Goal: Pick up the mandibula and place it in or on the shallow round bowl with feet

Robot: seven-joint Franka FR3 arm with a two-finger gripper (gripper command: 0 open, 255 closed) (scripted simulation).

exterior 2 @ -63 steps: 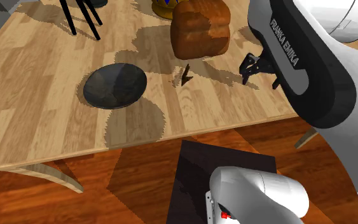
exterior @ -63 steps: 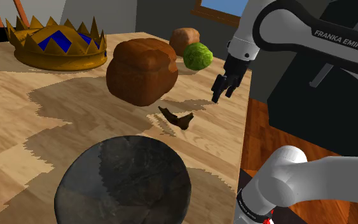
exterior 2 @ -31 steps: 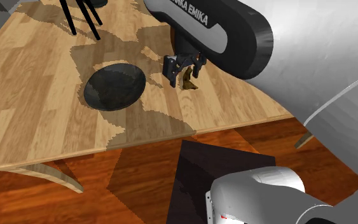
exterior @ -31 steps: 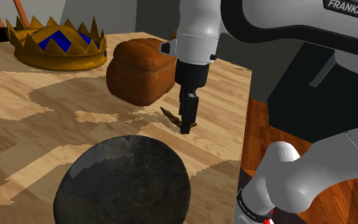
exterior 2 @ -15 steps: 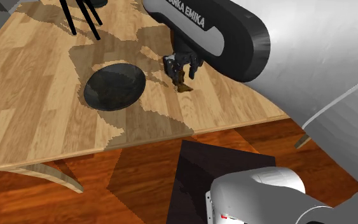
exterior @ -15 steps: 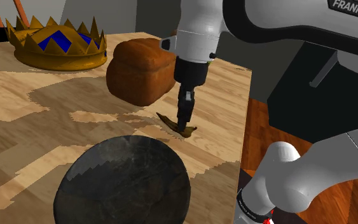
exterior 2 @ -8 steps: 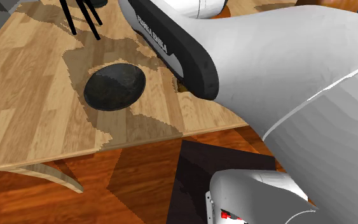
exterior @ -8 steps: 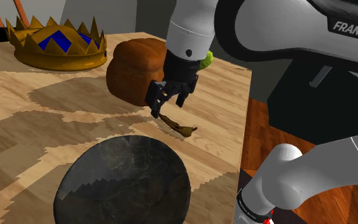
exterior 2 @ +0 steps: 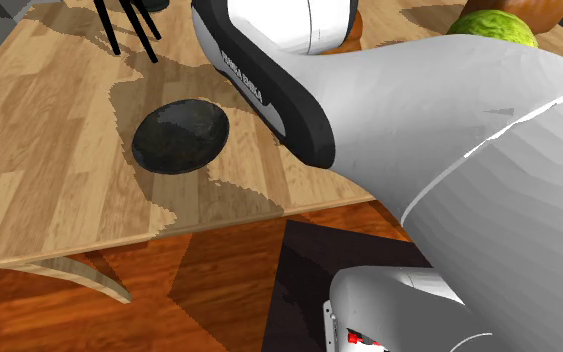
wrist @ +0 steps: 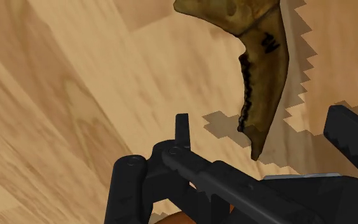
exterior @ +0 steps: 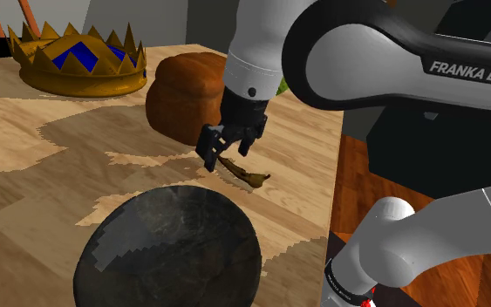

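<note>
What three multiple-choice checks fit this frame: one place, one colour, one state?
1. Where is the mandible?
A on the wooden table, beside the bread loaf, outside the dark bowl
B in the bowl
C on the loaf

2. What colour are the panels of the crown?
A red
B blue
C green

3. What state is the gripper in?
A shut on the mandible
B shut on nothing
C open

Answers:
1 A: it lies on bare wood.
2 B: blue diamonds sit in the gold band.
3 C: the wrist view shows the fingers apart, one on either side of the bone, not touching it.
</note>
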